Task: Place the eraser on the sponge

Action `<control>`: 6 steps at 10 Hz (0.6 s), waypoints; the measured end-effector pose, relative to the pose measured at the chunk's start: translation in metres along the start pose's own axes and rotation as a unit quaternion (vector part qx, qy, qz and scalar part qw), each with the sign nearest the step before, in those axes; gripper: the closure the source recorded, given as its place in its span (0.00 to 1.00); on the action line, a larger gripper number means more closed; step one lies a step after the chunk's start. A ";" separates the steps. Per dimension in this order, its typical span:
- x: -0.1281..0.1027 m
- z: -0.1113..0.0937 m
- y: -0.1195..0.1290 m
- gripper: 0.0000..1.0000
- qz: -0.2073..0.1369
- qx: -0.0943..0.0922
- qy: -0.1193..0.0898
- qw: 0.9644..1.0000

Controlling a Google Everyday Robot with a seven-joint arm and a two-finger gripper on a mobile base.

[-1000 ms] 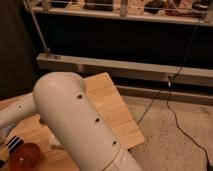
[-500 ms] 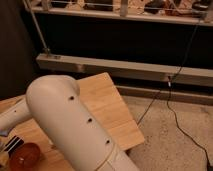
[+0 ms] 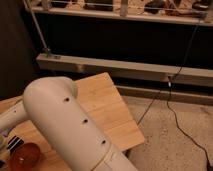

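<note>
I saw little past the white arm (image 3: 65, 125), which filled the lower left of my view and covered much of the wooden tabletop (image 3: 107, 97). Its forearm ran down toward the tabletop's left edge. There, just under the forearm, a dark striped shape was what I took for the gripper (image 3: 12, 145). I could not tell whether it was open, closed or holding anything. A round orange-brown object (image 3: 24, 157) sat just beside it at the near left corner. I could not make out the eraser or the sponge. Beyond the tabletop's far edge ran a grey metal rail (image 3: 125, 67), and a black cable (image 3: 168, 92) dropped to the speckled floor (image 3: 175, 145).
</note>
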State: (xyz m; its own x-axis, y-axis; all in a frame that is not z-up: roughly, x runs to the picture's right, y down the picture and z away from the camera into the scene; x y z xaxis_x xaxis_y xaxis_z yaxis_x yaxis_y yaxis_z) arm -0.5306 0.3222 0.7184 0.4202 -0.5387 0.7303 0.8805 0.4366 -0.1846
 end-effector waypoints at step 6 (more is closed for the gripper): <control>0.011 -0.031 -0.018 1.00 0.013 -0.001 0.024 1.000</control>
State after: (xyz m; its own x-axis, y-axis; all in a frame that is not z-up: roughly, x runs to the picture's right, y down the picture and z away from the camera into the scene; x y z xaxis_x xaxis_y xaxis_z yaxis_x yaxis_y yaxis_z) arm -0.5348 0.2861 0.7098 0.4527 -0.5615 0.6926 0.8698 0.4490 -0.2045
